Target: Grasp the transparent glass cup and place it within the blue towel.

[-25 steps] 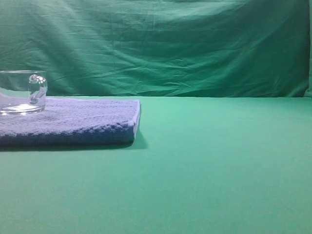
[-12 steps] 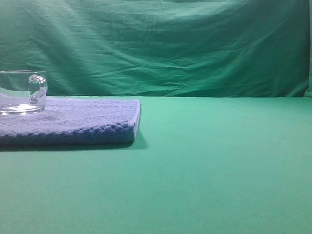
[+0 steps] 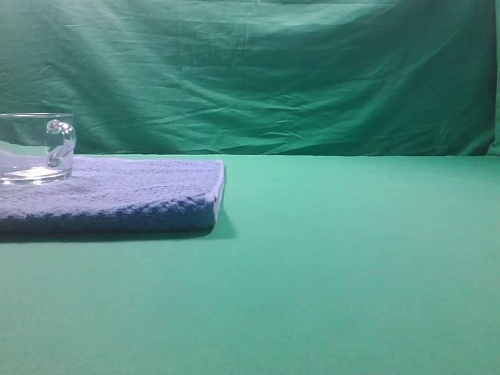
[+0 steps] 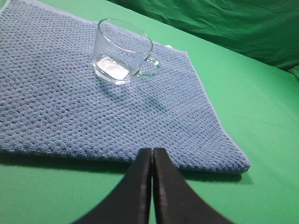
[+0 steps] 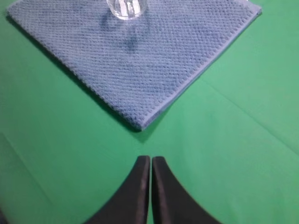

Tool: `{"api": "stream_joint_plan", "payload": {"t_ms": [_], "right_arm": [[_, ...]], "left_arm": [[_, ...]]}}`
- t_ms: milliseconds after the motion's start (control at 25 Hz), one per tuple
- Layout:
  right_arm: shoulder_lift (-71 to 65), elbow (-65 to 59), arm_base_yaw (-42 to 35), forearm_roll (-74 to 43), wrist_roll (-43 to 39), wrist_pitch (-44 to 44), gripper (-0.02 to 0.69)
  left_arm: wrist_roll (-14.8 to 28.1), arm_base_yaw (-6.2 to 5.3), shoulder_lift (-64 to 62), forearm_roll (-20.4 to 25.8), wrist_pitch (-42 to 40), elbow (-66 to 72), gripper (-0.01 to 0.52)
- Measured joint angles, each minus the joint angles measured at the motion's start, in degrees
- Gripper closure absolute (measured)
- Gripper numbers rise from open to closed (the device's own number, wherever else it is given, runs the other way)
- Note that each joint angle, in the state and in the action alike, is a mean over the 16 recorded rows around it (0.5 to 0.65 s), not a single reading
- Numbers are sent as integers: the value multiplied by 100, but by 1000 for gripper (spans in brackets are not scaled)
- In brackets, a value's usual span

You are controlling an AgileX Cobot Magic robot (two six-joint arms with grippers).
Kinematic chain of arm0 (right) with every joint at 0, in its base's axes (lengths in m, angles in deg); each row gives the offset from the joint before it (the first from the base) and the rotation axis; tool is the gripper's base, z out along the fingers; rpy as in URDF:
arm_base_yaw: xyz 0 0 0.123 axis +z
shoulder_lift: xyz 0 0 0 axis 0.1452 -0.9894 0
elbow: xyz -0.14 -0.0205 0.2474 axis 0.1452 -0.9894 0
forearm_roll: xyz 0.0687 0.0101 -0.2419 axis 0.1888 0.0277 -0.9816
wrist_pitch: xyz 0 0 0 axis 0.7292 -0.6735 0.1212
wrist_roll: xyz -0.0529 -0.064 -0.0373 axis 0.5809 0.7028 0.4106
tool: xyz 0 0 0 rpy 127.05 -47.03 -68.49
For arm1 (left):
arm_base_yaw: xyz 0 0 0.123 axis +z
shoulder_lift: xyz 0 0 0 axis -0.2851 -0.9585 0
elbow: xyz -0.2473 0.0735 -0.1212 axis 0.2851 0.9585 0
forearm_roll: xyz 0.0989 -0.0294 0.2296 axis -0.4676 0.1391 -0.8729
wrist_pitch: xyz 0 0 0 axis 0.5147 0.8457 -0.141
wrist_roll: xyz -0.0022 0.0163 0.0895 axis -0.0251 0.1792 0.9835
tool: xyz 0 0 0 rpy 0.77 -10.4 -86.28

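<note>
The transparent glass cup [image 3: 35, 148] stands upright on the blue towel [image 3: 133, 191] at the far left of the exterior view, its handle to the right. It also shows in the left wrist view [image 4: 122, 51] on the towel [image 4: 70, 107], and cut off at the top of the right wrist view [image 5: 126, 8] on the towel [image 5: 140, 51]. My left gripper [image 4: 152, 150] is shut and empty, above the towel's near edge, well back from the cup. My right gripper [image 5: 150, 158] is shut and empty over the green cloth, short of the towel's corner. Neither gripper shows in the exterior view.
A green cloth covers the table [image 3: 344, 258] and hangs as a wrinkled backdrop [image 3: 273, 70] behind it. A crease in the cloth runs to the right of the towel in the right wrist view [image 5: 247, 121].
</note>
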Motion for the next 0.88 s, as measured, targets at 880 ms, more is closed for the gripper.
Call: {"api": "stream_joint_plan", "payload": {"t_ms": [880], "right_arm": [[4580, -3099, -2746, -175, -337, 1912, 665]], "left_arm": [[0, 0, 0, 0, 0, 0, 514]]}}
